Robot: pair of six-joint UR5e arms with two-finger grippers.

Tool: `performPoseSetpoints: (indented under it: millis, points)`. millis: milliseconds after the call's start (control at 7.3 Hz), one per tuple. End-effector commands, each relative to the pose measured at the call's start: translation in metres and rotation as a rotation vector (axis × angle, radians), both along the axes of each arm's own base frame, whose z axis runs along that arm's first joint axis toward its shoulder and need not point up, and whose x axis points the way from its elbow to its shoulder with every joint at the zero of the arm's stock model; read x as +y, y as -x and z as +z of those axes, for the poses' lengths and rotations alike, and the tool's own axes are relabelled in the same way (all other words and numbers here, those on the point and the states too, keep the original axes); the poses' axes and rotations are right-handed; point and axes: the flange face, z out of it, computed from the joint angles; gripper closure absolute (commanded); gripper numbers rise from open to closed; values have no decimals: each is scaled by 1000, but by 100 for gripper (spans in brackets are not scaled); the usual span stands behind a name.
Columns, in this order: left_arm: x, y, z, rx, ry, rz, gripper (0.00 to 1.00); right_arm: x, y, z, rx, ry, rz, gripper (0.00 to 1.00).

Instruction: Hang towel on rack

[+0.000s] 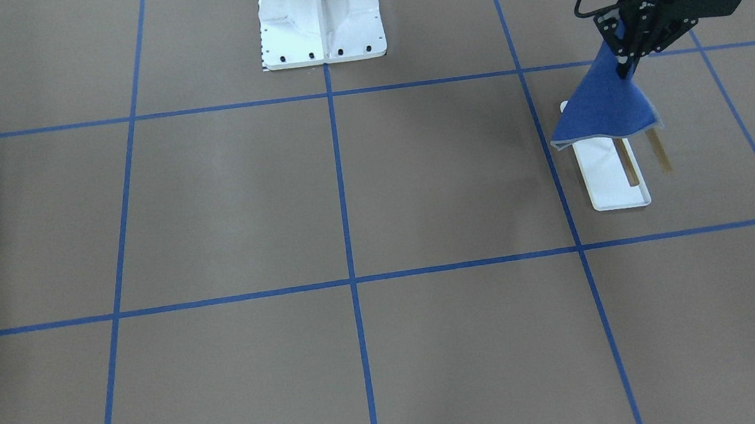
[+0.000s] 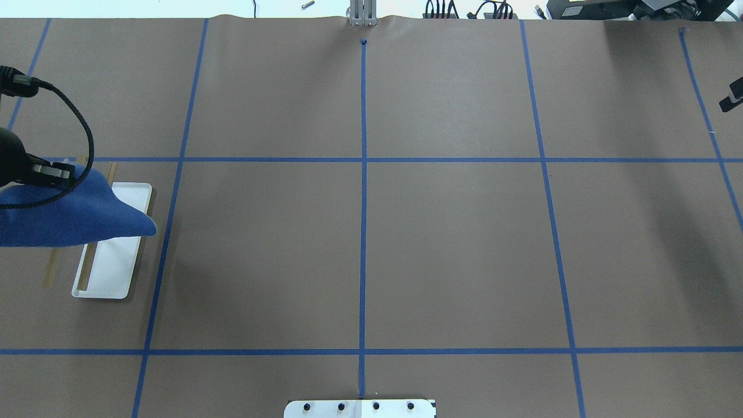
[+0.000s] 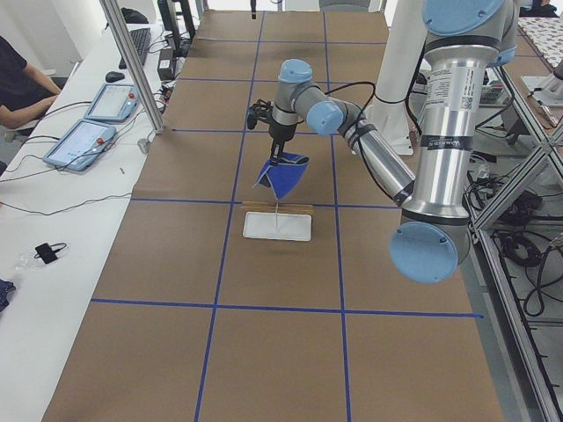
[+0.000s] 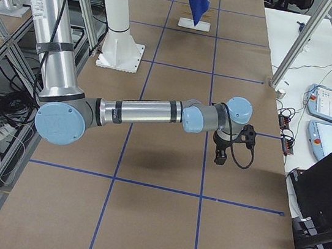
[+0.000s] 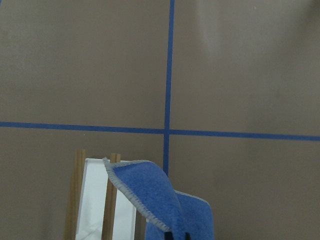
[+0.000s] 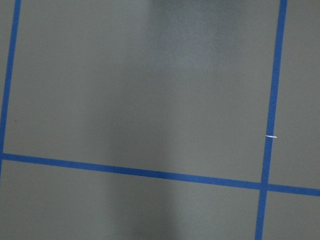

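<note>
The blue towel (image 1: 604,108) hangs from my left gripper (image 1: 624,66), which is shut on its upper corner. It droops over the far end of the rack (image 1: 612,178), which has a white tray base and two tan rods (image 1: 658,151). In the overhead view the towel (image 2: 69,215) covers the rack's far part (image 2: 116,261). In the left wrist view the towel (image 5: 150,195) hangs beside the rods (image 5: 77,195). I cannot tell whether the towel touches the rods. My right gripper (image 4: 220,154) hovers over bare table far from the rack, and I cannot tell whether it is open or shut.
The large white bolted pedestal (image 1: 320,19) stands at the robot's side of the table. Blue tape lines cross the brown table cover. A side table with tablets (image 3: 88,132) and a seated operator (image 3: 18,83) lies beyond the table's far edge.
</note>
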Motion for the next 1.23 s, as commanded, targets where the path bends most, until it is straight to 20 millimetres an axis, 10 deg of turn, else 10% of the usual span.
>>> performPoseSetpoints:
  millis: [0,411,1095]
  points:
    - [0,1,37,-63,-52,167,100,15,-8,13,34,24,-18,0]
    - [-65,40,94,-98,-34,197,100,23,-10,12,32,18,-19,0]
    - [-75,36,108,-104,-25,211,94,26,-11,16,43,19,-19,0]
